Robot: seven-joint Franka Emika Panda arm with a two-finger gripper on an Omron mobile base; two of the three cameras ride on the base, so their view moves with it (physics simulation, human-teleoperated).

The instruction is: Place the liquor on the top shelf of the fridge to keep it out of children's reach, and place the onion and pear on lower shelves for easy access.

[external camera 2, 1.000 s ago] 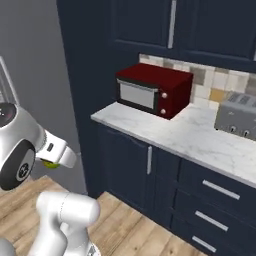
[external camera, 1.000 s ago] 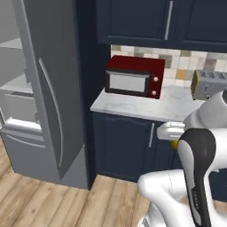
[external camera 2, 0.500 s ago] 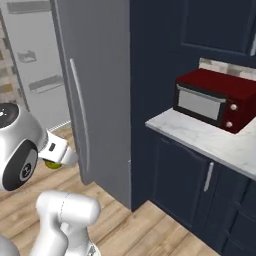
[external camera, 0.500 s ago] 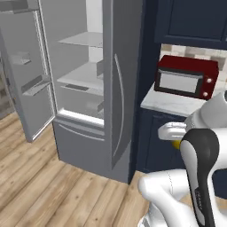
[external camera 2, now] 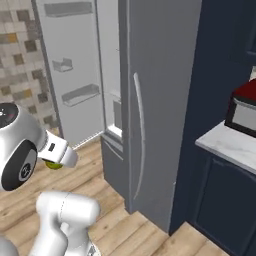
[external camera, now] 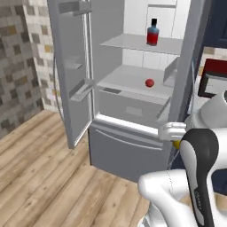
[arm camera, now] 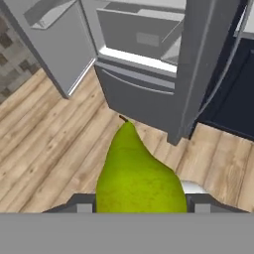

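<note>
**Left base view: pear in hand, fridge ahead**

Fridge (external camera: 133, 146) stands open — bottle (external camera: 152, 32) on the top shelf (external camera: 128, 43), onion (external camera: 150, 83) one shelf (external camera: 124, 82) down. End effector (arm camera: 136, 201) is part-closed around the pear (arm camera: 136, 176). Next, I judge: lift it onto a lower shelf — then release.

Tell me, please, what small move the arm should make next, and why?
Probably lift the end effector, shut on the pear, toward the fridge's lower shelf. The liquor already stands on the top shelf and the onion lies below, so only the pear remains.
</note>
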